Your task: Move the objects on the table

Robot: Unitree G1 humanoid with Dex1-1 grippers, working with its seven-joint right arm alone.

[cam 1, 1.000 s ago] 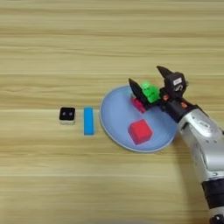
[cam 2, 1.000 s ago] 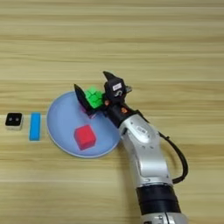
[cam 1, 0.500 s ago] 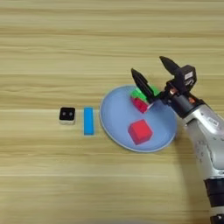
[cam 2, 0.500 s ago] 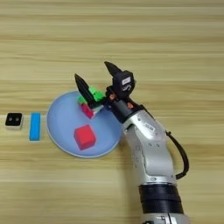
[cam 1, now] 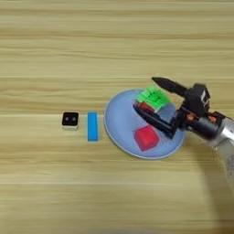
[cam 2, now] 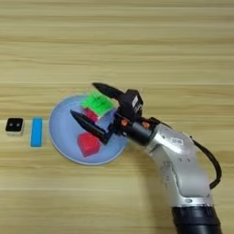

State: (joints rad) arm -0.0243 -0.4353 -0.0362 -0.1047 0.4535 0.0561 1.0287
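My claw (cam 1: 145,95) reaches in from the right, over the blue plate (cam 1: 119,135), and its two black fingers point to the left with a wide gap between them. The puzzle cube (cam 1: 153,98) sits on the far part of the plate, and it lies lower than this gap: seen from above, the far finger (cam 1: 168,84) runs along its back side, the near finger (cam 1: 153,120) runs along its front side. So the cube is lower than my palm and fingers, not between them, and closing them now would pass above it. Neither finger touches the cube now — from above they look very close, but the claw is higher up and spread, and it does not pinch anything. The red cube (cam 1: 146,137) rests on the near part of the same plate, lower than the near finger and on its outer side, so it is outside the grip. On the table (cam 1: 114,45), well apart to the left, lie a blue bar (cam 1: 93,126) and a small black-and-white block (cam 1: 70,120) — both are far from my reach at present.
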